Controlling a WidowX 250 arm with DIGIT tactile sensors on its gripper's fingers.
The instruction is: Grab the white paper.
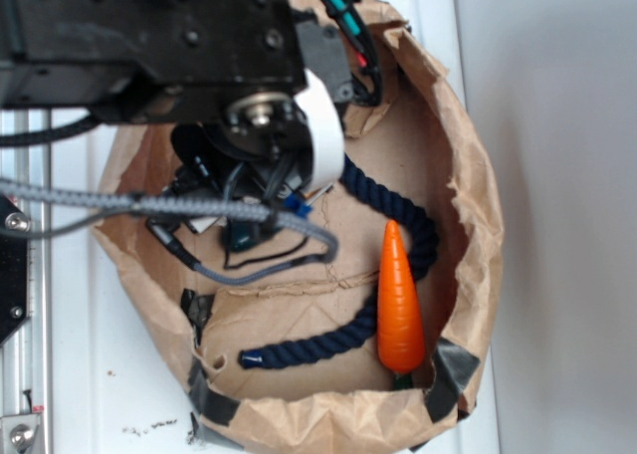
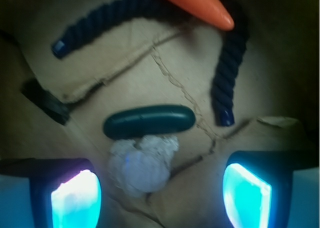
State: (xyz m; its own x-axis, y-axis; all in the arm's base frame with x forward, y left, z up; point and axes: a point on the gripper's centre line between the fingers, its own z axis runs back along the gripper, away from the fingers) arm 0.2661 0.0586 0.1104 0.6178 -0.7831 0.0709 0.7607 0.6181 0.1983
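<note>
Gripper (image 2: 160,193) is wide open, holding nothing, its two glowing cyan pads (image 2: 76,200) low in the wrist view with the white paper (image 2: 142,164) on the bag floor between them, nearer the left-hand pad and touching neither. The crumpled wad touches the dark green cucumber toy (image 2: 149,121) just above it; a navy rope (image 2: 227,68) and an orange carrot (image 2: 197,0) lie farther off. In the exterior view, the arm hides the paper inside the brown paper bag (image 1: 468,175).
</note>
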